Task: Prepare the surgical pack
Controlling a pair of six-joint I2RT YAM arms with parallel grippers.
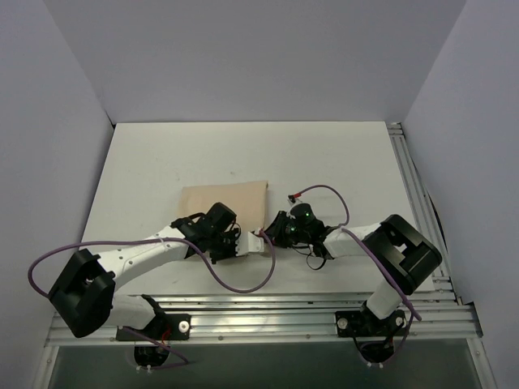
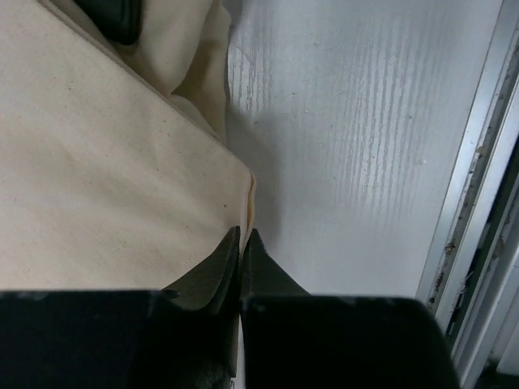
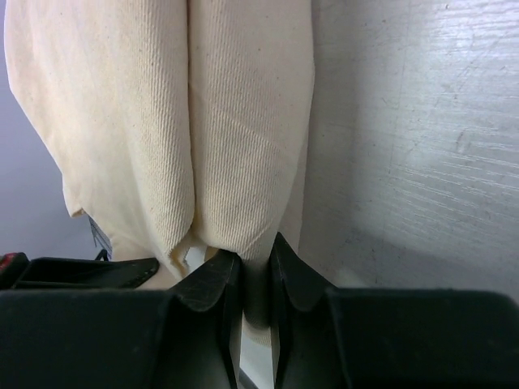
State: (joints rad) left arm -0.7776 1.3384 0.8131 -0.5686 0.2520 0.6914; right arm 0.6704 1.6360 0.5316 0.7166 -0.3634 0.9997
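Surgical pack (image 1: 224, 203): tan woven cloth, folded rect.

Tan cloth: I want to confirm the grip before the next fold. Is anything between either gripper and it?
Nothing visible does. The left gripper is shut on a corner of the cloth, and the right gripper pinches a bunched fold of it directly.

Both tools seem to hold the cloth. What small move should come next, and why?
Probably open both tools to let go of the cloth. The left tool is shut on an edge of the cloth and the right tool on a fold, so moving away still shut could drag it.
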